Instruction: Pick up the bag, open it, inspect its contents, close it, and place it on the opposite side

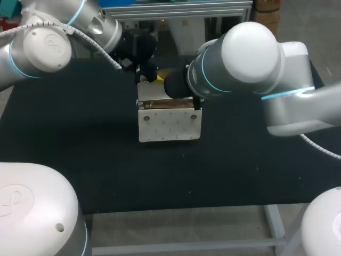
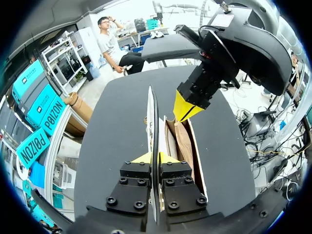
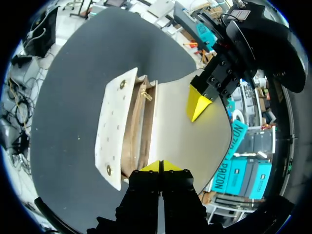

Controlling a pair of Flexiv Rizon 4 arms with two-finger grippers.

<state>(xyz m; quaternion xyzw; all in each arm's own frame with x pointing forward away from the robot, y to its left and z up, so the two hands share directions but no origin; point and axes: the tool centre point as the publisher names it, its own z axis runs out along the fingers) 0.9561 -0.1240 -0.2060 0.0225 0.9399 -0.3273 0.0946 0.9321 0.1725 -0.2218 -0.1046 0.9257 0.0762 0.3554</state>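
The white bag (image 1: 169,125) stands in the middle of the black table, its dotted front panel (image 3: 114,126) with two snaps facing the table's near edge. Its mouth is open and shows a brown lining (image 3: 136,131). The white flap (image 2: 152,117) is lifted, and my left gripper (image 2: 155,157) is shut on its thin edge. My right gripper (image 3: 161,165) is shut at the back rim of the opening, where the flap joins the body. Whether it pinches any material there is hidden. In the left wrist view, the right gripper's yellow tip (image 2: 186,108) points down into the mouth.
The black table (image 1: 80,160) stretches out on both sides of the bag, with nothing else on it. Both arms crowd the space above and behind the bag, and the right forearm (image 1: 245,58) hides the bag's back right.
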